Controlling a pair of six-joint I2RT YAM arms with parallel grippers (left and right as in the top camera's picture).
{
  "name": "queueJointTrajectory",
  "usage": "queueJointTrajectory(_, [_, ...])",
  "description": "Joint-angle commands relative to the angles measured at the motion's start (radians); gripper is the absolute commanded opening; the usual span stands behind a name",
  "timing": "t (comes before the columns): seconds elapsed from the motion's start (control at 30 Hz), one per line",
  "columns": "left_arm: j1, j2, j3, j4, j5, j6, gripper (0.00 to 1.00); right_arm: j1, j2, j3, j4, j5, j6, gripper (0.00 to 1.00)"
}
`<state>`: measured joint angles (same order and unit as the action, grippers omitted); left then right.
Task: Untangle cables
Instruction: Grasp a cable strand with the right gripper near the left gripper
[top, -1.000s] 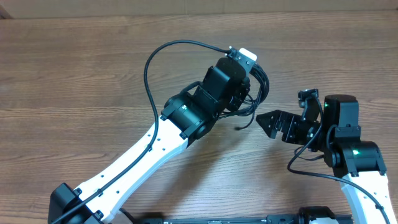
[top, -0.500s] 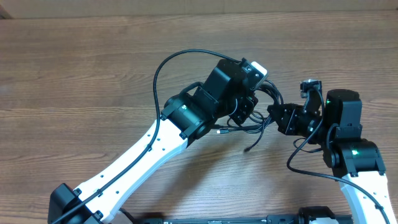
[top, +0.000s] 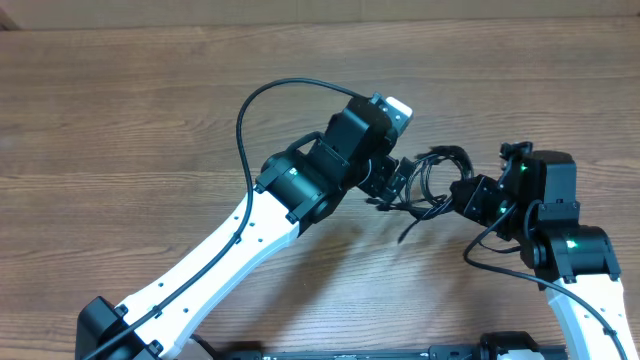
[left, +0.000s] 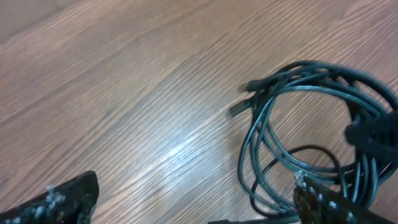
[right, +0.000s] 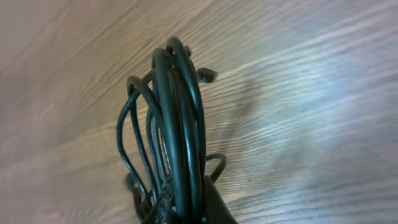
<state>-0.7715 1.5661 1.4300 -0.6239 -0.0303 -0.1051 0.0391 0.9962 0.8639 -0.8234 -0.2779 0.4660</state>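
Observation:
The cables (top: 432, 176) are a looped bundle of thin black cords hanging between my two grippers, well above the wooden table (top: 150, 110). My right gripper (top: 463, 196) is shut on the bundle's right side. In the right wrist view the cables (right: 177, 124) rise on edge from between the shut fingers of that gripper (right: 186, 210). My left gripper (top: 393, 181) sits just left of the bundle with its fingers spread. In the left wrist view it (left: 196, 210) holds nothing, and the cables (left: 317, 70) coil near its right finger (left: 323, 205). A plug end (left: 239, 109) points left.
A thicker black arm wire (top: 250, 110) arches over the left arm (top: 250, 230). One loose cord end (top: 405, 235) dangles below the bundle. The right arm's base (top: 570, 250) stands at the lower right.
The right gripper moved in and shut on the bundle. The left gripper, which held the bundle, then opened and let go. The bundle has shifted to the right.

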Motion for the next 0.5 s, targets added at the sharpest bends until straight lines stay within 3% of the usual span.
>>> queueJointTrajectory(0.0, [-0.002,-0.027,0.026,-0.050,0.039,0.003,1.00,-0.001,-0.005,0.018,0.001,0.047,0.144,0.04])
queueJointTrajectory(0.13, [-0.003,-0.027,0.026,-0.077,0.212,0.148,1.00,-0.001,-0.005,0.018,-0.002,0.025,0.193,0.04])
queueJointTrajectory(0.23, [-0.003,-0.027,0.026,-0.106,0.419,0.326,1.00,-0.001,-0.005,0.018,0.000,-0.017,0.192,0.04])
queueJointTrajectory(0.47, [-0.003,-0.026,0.026,-0.155,0.449,0.375,0.98,-0.001,-0.005,0.018,0.025,-0.159,0.187,0.04])
